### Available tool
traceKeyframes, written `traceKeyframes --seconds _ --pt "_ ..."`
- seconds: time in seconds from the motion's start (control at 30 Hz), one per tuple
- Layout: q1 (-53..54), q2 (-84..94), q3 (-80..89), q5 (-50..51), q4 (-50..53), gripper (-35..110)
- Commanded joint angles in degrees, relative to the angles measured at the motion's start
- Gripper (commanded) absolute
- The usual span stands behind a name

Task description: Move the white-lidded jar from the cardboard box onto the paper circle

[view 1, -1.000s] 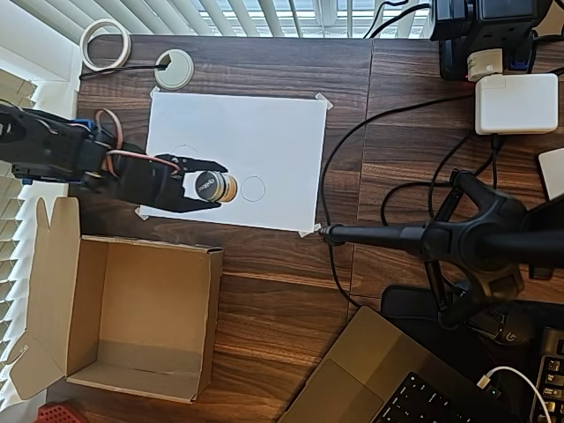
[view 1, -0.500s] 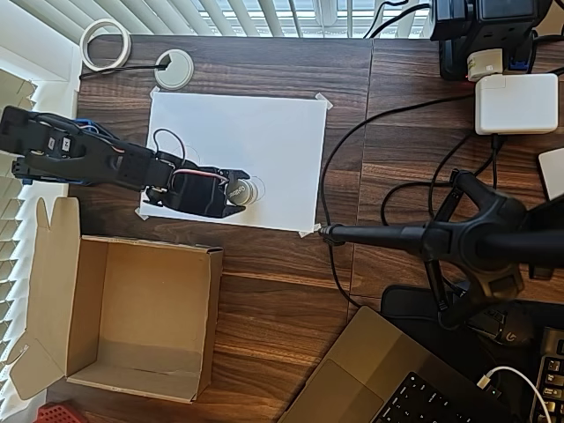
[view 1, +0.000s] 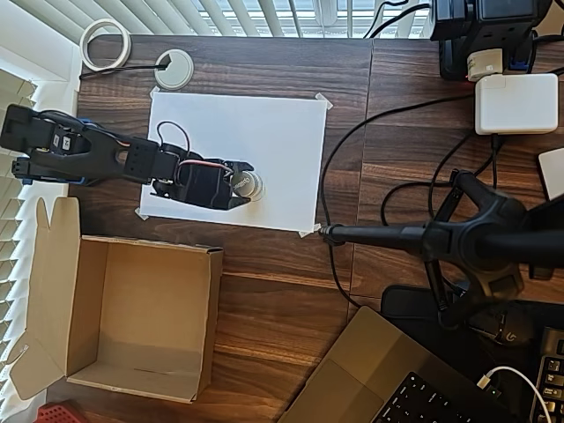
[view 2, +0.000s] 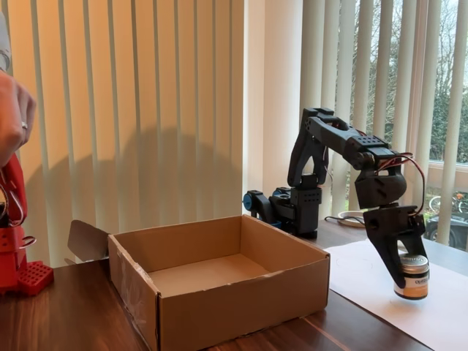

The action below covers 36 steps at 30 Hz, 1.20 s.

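Jar (view 2: 414, 276) in gripper (view 1: 244, 184), one box (view 2: 219, 289)

Dark wood desk (view 1: 282, 291), vertical blinds (view 2: 146, 110) across the back window, daylight and bare trees showing at the right of the fixed view.

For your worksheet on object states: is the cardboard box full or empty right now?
Empty. The overhead view shows the cardboard box's bare brown floor with flaps open; the jar is outside it, held over the white paper.
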Motion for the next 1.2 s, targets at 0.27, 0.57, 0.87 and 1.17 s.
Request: traceKeyframes --seconds 0.27,0.57,0.87,1.17 --pt "0.97 1.05 -4.39 -1.05 -1.41 7" --pt "1.32 0.62 -4.39 -1.41 -1.41 7" --pt "1.76 -0.44 -4.66 -1.41 -1.41 7" --pt "1.76 -0.53 -4.83 -1.49 -1.41 7"
